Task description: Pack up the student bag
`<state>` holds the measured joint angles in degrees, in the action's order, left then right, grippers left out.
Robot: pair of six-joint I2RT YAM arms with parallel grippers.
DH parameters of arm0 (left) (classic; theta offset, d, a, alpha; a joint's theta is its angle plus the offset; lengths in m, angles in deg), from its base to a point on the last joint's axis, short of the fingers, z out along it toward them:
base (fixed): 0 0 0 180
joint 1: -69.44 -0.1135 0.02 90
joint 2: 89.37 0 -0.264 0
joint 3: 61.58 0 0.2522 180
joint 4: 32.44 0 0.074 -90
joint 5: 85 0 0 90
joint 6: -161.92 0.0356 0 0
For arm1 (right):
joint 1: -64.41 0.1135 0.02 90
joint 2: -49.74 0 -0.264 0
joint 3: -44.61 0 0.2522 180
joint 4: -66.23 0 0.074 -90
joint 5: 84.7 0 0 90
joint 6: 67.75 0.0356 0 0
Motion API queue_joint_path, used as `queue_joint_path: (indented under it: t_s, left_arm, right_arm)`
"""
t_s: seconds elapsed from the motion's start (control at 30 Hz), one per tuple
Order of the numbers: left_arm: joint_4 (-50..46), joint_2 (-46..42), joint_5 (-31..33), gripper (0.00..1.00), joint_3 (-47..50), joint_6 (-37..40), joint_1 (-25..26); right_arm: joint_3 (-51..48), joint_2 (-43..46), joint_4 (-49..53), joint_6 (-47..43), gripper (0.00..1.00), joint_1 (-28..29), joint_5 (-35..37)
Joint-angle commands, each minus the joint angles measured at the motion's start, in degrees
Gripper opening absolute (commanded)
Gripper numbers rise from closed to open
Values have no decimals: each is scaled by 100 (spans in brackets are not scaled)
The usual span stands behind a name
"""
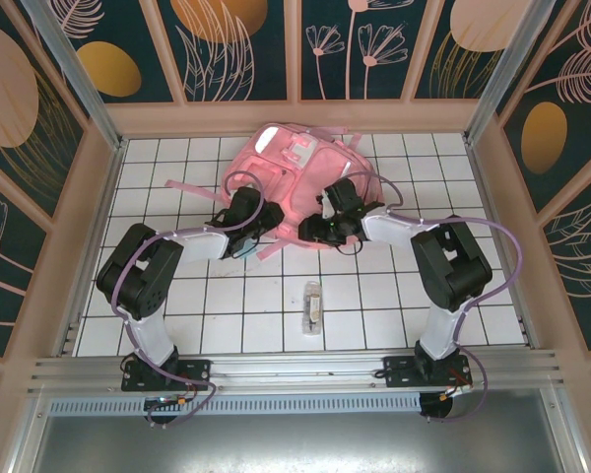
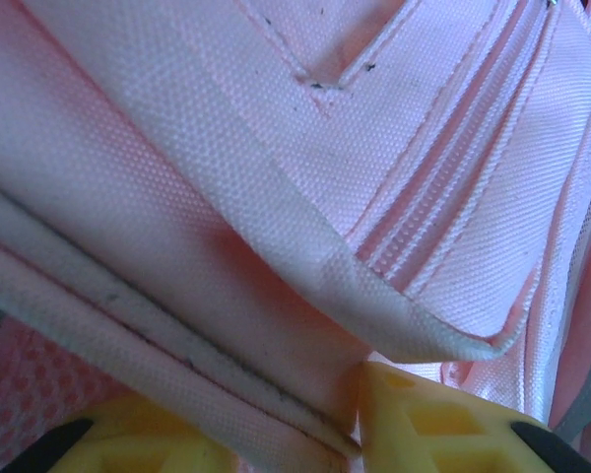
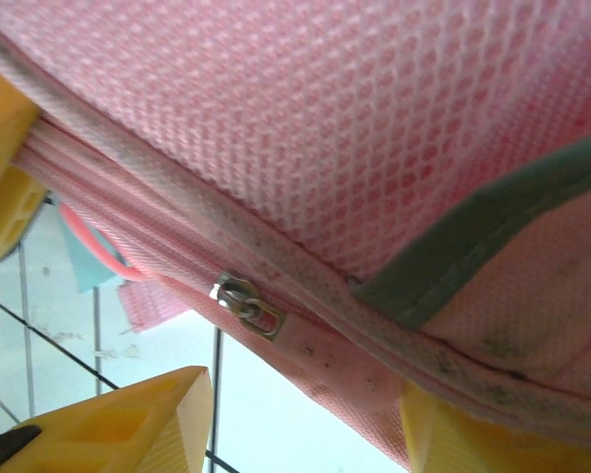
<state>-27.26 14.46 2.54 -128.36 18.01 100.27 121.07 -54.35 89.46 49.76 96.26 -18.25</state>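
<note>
White tiles cover the surface (image 1: 394,296) inside a booth of dark floral panels. The student bag (image 1: 295,168) lies slumped at the far middle, with both arms reaching to its near edge. The left tool (image 2: 358,434) is part open on a bound fabric hem of the bag. The right tool (image 3: 305,434) stands part open, its yellow fingers (image 3: 128,424) either side of the zippered edge, gripping nothing, the metal zip pull (image 3: 248,307) just ahead. A small wrapped item (image 1: 313,305) lies on the tiles, well apart from the bag. Soft woven cloth and mesh suggest a light, floppy load that will sag and fold when lifted. Stitched hems, the zip seam or a strap look the surest holds.
</note>
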Motion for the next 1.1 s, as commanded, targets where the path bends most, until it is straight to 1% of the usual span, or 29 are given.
queue_joint_path:
  t_s: [0.0,0.07,0.1,0.2,0.43,0.7,0.77,0.97,1.07]
  left_arm:
    - [130,120,-95,34,71,-63,41]
    - [84,130,-49,34,45,-21,45]
    - [62,146,-33,33,29,0,42]
    - [8,148,-15,33,-9,30,39]
    - [-40,139,33,33,-43,47,39]
    - [-57,158,17,32,-39,50,41]
    - [-48,172,13,32,-34,34,45]
    - [-2,133,-18,32,-12,-6,45]
    - [-7,91,16,32,-17,3,42]
  right_arm:
    - [-303,166,-838,174,53,-21,-531]
    - [-640,371,-1201,312,52,-21,-764]
    - [-834,480,-1457,411,52,-217,-919]
    - [-1247,631,-2049,703,52,-358,-1195]
    - [-1372,682,-2219,790,50,-399,-1161]
    - [-1557,636,-2808,1074,46,-451,-1275]
    - [-1561,583,-2856,1098,45,-451,-1239]
    - [-1261,174,-2685,1094,42,-362,-778]
    - [-973,-50,-2341,976,42,-228,-421]
